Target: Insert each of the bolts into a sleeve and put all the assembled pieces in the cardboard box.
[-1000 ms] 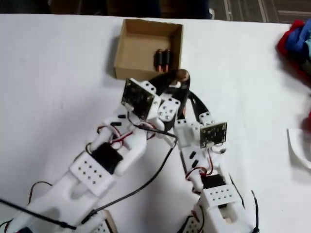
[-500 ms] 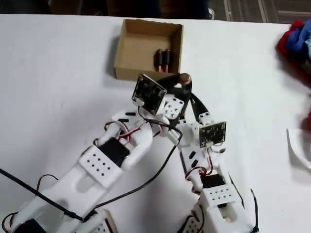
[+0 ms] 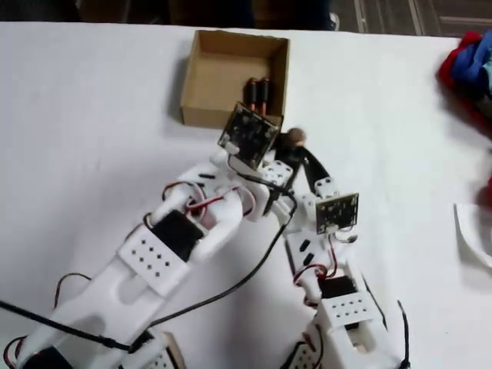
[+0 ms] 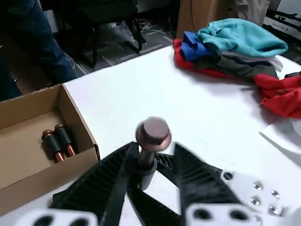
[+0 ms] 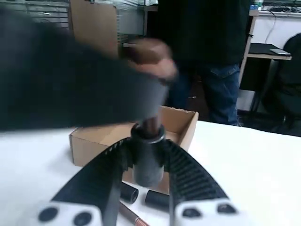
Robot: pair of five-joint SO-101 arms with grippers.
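Observation:
A copper-headed bolt stands upright with its shaft in a dark sleeve. My left gripper is open around the bolt's shaft just under the head. My right gripper is shut on the sleeve from below. In the high view the bolt head sits just in front of the cardboard box, where both arms meet. Two assembled pieces lie in the box's near right corner. Two loose sleeves and a loose bolt lie on the table under my right gripper.
A pile of coloured clothes lies at the table's far right. A white object sits at the right edge. A black cable runs across the table between the arms.
My left arm has swung forward and to the right, toward the box. The bolt head has shifted a little nearer. The right arm has stayed put.

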